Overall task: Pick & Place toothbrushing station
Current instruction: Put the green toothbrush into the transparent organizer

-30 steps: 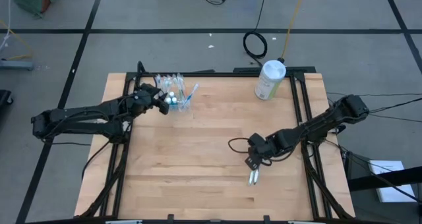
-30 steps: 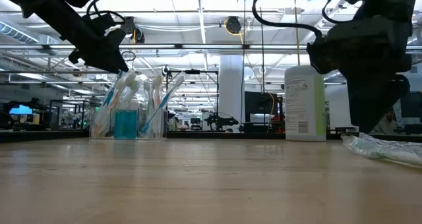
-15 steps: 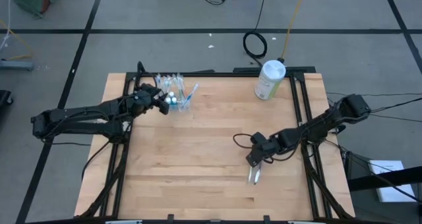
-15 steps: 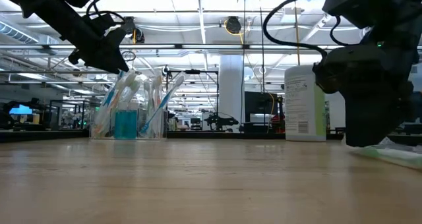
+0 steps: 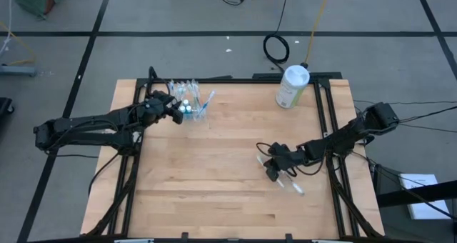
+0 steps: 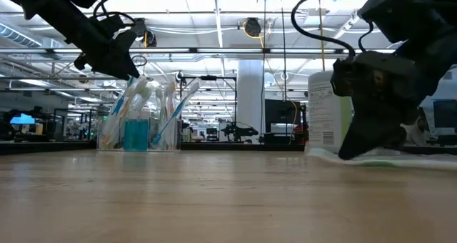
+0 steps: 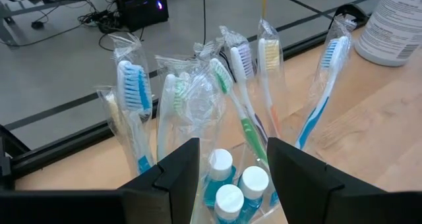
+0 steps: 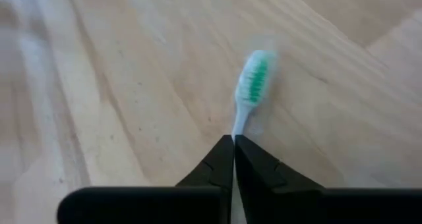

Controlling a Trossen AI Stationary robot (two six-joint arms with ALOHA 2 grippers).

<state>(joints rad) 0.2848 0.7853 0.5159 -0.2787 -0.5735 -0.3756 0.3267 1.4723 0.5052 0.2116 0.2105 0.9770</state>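
The toothbrushing station is a clear cup (image 5: 190,106) at the table's far left. It holds wrapped toothbrushes (image 7: 227,85) and small blue bottles. My left gripper (image 5: 176,108) is open at the cup, one finger on either side of the bottles. A single toothbrush with green bristles (image 8: 254,76), in a clear wrapper, lies on the table at the near right (image 5: 293,186). My right gripper (image 5: 273,174) is low over the wood and shut at this brush. My left gripper's fingers (image 7: 177,174) flank the cup; I cannot tell whether they touch it. My right gripper's two shut fingertips are at the single toothbrush's thin neck (image 8: 239,122), just behind the bristle head. The head sticks out beyond the tips, close over the wood. The wrapped handle (image 6: 400,157) trails along the table.
A white canister with a green label (image 5: 291,86) stands at the far right corner. A wide stretch of bare wood (image 5: 214,164) lies between the two arms. Black frame rails (image 5: 332,129) run along the table's sides.
My right gripper has come down onto the table, turned and shut at the single toothbrush. The brush, which pointed toward the near edge, has swung about and now slants toward the near right.
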